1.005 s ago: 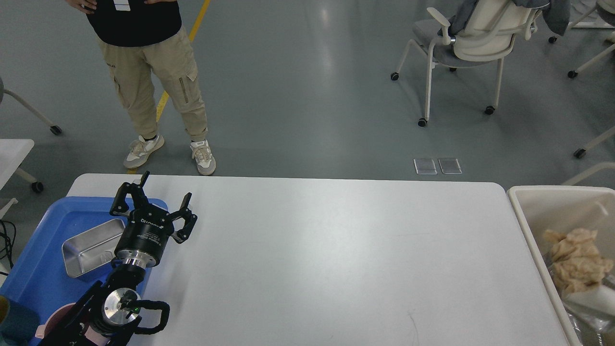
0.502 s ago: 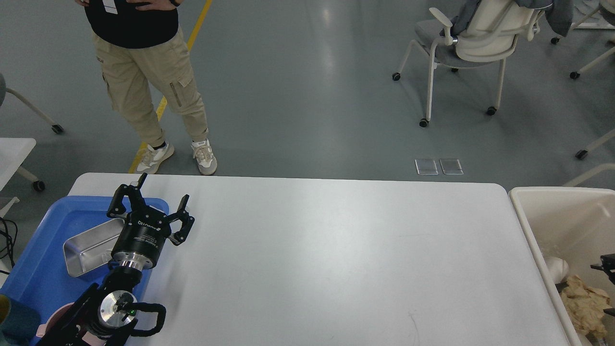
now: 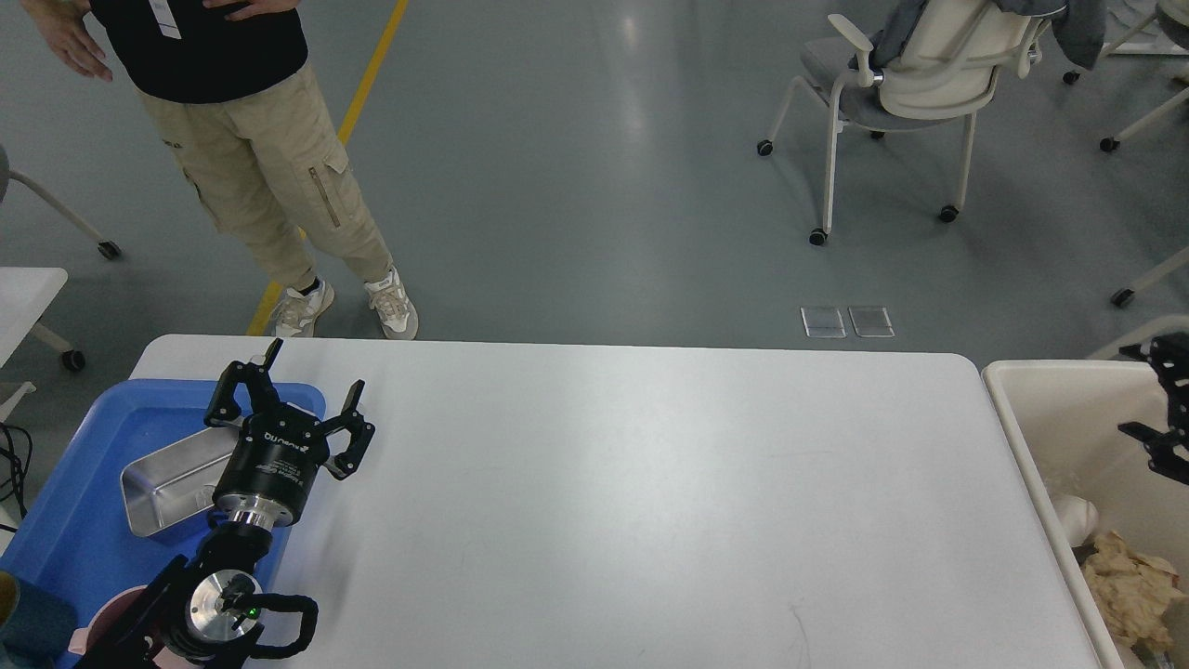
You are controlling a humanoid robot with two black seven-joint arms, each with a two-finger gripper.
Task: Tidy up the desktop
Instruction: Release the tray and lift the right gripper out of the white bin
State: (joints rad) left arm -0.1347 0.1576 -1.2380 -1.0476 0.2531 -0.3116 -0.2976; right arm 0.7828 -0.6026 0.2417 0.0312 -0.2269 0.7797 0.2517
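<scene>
The desktop [image 3: 613, 483] is a wide white tabletop with rounded corners, and its surface is bare. My left gripper [image 3: 314, 368] is open and empty, hovering over the table's far left at the right edge of the blue tray [image 3: 74, 530]. My right gripper [image 3: 1135, 390] shows at the right edge of the view, above the cream bin [image 3: 1017, 418]. Its two fingers are spread and hold nothing. Crumpled brown paper [image 3: 1129, 581] lies in the bin.
A metal pan [image 3: 167, 478] lies in the blue tray, with a pink cup [image 3: 88, 636] and a teal object [image 3: 32, 623] at the tray's near end. A person [image 3: 269, 177] stands beyond the table's far left corner. Chairs [image 3: 929, 74] stand at the back right.
My right gripper has risen into view over the bin. The crumpled paper now lies lower in the bin. The person has leaned left. My left gripper has shifted slightly left.
</scene>
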